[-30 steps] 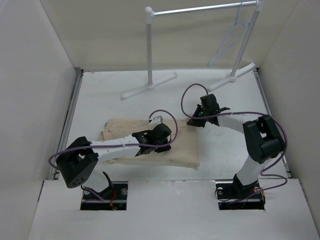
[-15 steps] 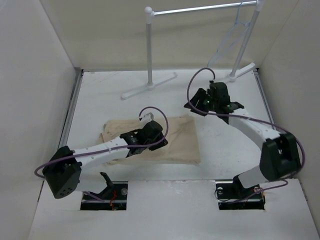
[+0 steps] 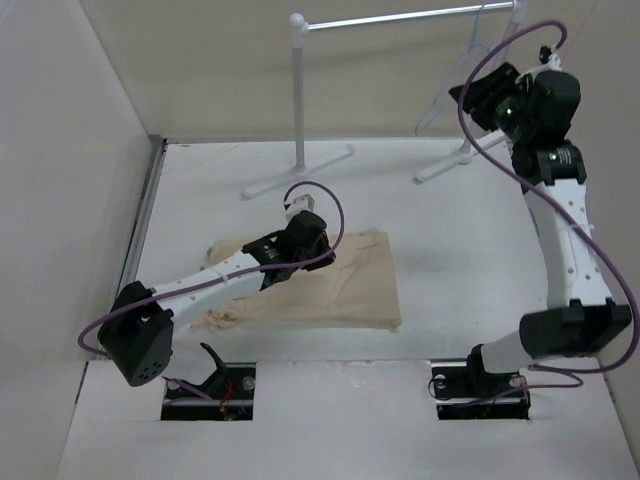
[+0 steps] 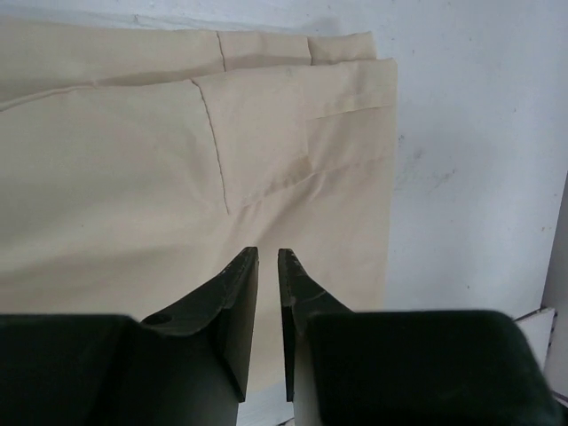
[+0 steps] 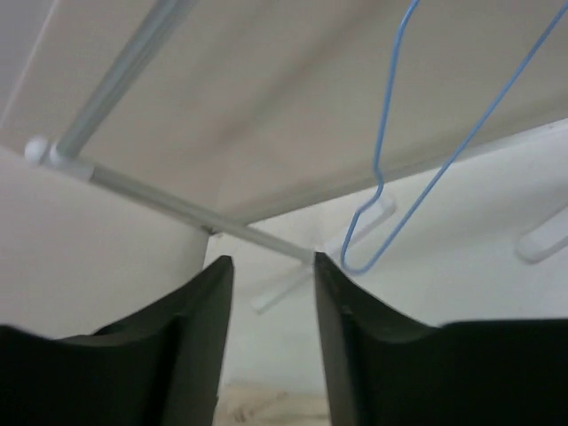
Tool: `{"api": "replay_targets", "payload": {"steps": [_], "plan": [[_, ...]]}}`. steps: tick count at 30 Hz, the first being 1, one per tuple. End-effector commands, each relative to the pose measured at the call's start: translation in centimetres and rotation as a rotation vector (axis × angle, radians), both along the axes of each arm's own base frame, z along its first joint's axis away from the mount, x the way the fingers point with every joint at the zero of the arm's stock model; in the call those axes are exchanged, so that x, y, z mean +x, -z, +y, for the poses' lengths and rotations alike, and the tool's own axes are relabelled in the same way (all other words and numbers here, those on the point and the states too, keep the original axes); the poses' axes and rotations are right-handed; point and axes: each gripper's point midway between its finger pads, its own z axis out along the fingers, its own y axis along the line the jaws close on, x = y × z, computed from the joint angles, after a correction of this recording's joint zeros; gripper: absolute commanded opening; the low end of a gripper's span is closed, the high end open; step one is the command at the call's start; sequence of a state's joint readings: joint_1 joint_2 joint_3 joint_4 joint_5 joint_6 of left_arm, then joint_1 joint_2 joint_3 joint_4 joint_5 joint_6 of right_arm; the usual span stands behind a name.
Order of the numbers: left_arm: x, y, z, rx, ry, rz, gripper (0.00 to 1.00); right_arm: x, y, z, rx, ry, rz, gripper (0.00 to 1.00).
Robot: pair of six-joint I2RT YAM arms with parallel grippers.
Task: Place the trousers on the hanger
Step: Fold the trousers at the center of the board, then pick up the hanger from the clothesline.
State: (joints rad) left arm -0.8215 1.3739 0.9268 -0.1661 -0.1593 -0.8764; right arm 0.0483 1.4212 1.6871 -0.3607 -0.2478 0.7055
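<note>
Lying flat toward the worktop's near edge, the trousers (image 4: 133, 177) sit under the left gripper (image 4: 267, 253), its fingers almost together on nothing. The right gripper (image 5: 271, 262), fingers apart and empty, is raised at the far right corner beside the hanger (image 5: 396, 89) on the rack (image 3: 400, 18).

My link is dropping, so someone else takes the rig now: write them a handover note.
The left gripper is all but shut over the trousers, with nothing visible in it.
The right gripper is open, empty, raised near the hanger.
The trousers lie on the table; the hanger hangs from the rack.
Done: nothing. Left: take the hanger, get the trousers onto it.
</note>
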Motion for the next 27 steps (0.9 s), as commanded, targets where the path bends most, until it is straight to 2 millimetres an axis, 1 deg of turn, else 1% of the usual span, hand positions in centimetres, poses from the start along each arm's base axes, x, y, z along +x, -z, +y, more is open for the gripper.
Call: {"api": "replay_targets", "payload": {"steps": [1,2,3,5,6,9,10,11,14,15,16,17,18,20,22,24,27], "plan": [[0.8,-1.3,0.2,0.009,0.029,-0.051,0.16,4.7,1.1,-2.4,-0.037,0.05,0.056,0.51],[0.8,-1.2,0.4,0.007,0.031,-0.049,0.17,6.0,1.0,-2.7,-0.036,0.053,0.064,0.53],[0.8,-1.1,0.7,0.004,0.029,-0.045,0.19,6.9,1.1,-2.9,-0.035,0.053,0.072,0.54],[0.7,-0.7,1.4,0.003,0.022,-0.033,0.2,8.8,1.0,-2.4,-0.031,0.013,0.069,0.57],[0.7,-0.5,1.7,0.002,0.018,-0.028,0.21,9.6,1.4,-2.1,-0.023,-0.007,0.079,0.56],[1.0,-0.3,2.7,0.001,-0.001,-0.016,0.22,10.7,2.7,-1.8,-0.023,-0.019,0.116,0.54],[1.1,-0.2,3.0,0.0,-0.008,-0.013,0.22,11.1,3.1,-1.8,-0.023,-0.019,0.12,0.52],[1.2,-0.1,3.2,0.0,-0.014,-0.011,0.22,11.3,3.2,-1.6,-0.018,-0.031,0.113,0.48],[1.2,0.1,3.6,0.003,-0.019,-0.002,0.22,11.8,3.3,-0.4,-0.012,-0.074,0.086,0.39],[1.2,0.2,3.6,0.004,-0.019,-0.001,0.22,11.9,3.1,0.0,-0.01,-0.084,0.074,0.34],[1.1,0.3,3.6,0.005,-0.019,0.001,0.22,12.1,3.0,0.0,-0.008,-0.087,0.066,0.26],[1.1,0.3,3.6,0.006,-0.018,0.002,0.22,12.1,2.9,0.2,-0.006,-0.091,0.056,0.2],[1.0,0.4,3.6,0.007,-0.017,0.004,0.22,12.1,2.6,0.5,-0.006,-0.102,0.047,0.17],[1.1,0.3,3.6,0.006,-0.018,0.002,0.22,11.5,1.3,1.0,-0.012,-0.124,0.005,0.11],[1.2,0.1,3.7,0.003,-0.021,-0.001,0.26,10.8,-0.4,1.4,-0.021,-0.138,-0.039,0.08],[1.7,-0.5,3.9,-0.003,-0.034,-0.01,0.34,9.9,-2.0,1.4,-0.035,-0.143,-0.076,0.06],[2.9,-2.6,4.0,-0.023,-0.044,-0.046,0.47,8.2,-3.7,1.4,-0.05,-0.148,-0.098,0.05]]}}
